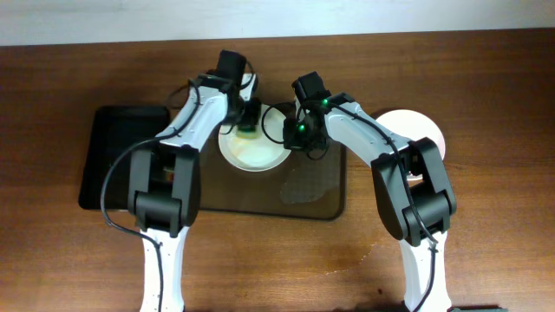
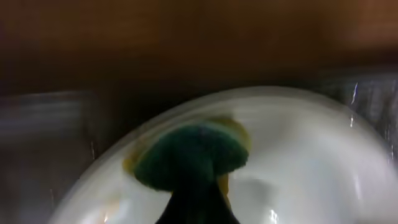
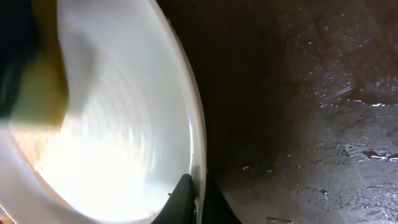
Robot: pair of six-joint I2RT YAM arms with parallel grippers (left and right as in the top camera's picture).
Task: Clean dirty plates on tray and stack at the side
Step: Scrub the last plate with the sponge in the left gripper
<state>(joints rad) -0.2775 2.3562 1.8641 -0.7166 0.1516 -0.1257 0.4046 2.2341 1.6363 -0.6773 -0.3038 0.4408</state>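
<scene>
A white dirty plate (image 1: 256, 154) sits at the back of the brown tray (image 1: 312, 195), tilted up. My left gripper (image 1: 246, 121) is shut on a green and yellow sponge (image 2: 193, 152) and presses it onto the plate's (image 2: 305, 162) inner face. My right gripper (image 1: 293, 137) is shut on the plate's right rim. The right wrist view shows its fingers (image 3: 198, 200) pinching the rim of the plate (image 3: 124, 124), which has brown specks near the bottom. The sponge (image 3: 31, 87) shows at that view's left edge. A further white plate (image 1: 406, 120) lies right of the tray, partly hidden by my right arm.
A smaller glossy black tray (image 1: 121, 156) lies left of the brown tray. The brown tray's floor is wet, with a puddle (image 1: 305, 186) and droplets (image 3: 329, 124). The wooden table surrounds both trays.
</scene>
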